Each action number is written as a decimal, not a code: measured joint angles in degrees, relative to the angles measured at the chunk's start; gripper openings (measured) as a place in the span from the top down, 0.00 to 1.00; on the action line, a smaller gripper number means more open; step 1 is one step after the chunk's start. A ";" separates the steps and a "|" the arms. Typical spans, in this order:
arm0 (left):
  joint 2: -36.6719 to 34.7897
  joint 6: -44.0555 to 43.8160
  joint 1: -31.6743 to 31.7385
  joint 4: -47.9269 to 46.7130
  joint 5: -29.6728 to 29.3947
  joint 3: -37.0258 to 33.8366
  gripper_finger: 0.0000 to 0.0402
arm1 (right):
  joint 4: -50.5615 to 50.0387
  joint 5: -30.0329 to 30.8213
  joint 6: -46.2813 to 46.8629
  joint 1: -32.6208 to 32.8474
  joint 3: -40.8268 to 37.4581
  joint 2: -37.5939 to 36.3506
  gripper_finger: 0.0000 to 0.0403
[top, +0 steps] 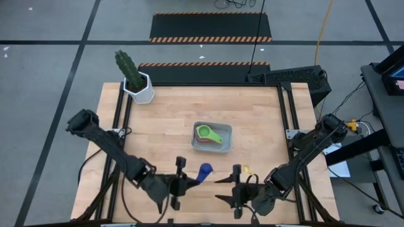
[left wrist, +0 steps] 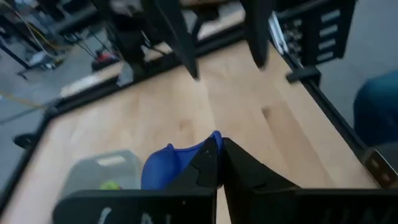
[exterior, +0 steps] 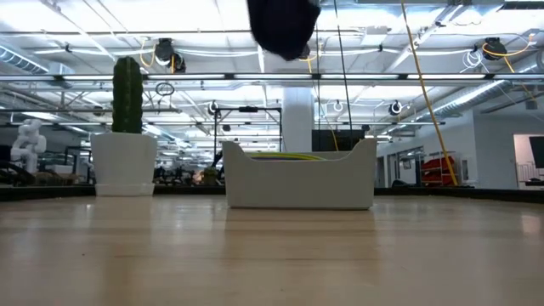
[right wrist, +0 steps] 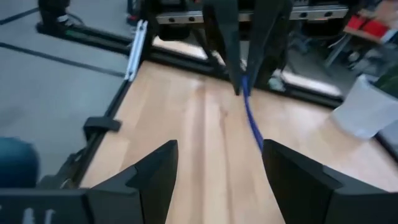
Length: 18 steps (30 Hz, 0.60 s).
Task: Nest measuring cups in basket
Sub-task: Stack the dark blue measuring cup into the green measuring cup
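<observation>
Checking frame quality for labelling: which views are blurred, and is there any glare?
Left wrist view: blurred, though the blue cup in the left end effector stays readable. Right wrist view: soft, background smeared. Low view: bright ceiling lights behind the basket. High view: evenly lit.

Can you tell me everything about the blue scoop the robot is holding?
The blue measuring cup is a small scoop in bright blue, with a smooth plastic look. The left gripper is shut on it, pinching it between its two dark fingers, so the round bowl sticks out to one side. It sits near the front edge of the wooden table, short of the basket. From the right wrist view it shows edge-on as a thin blue line.
</observation>
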 joint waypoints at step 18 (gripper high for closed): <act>-1.11 -1.68 2.82 2.64 1.16 -0.02 0.99 | 2.09 4.84 -6.01 1.03 0.09 -0.07 0.43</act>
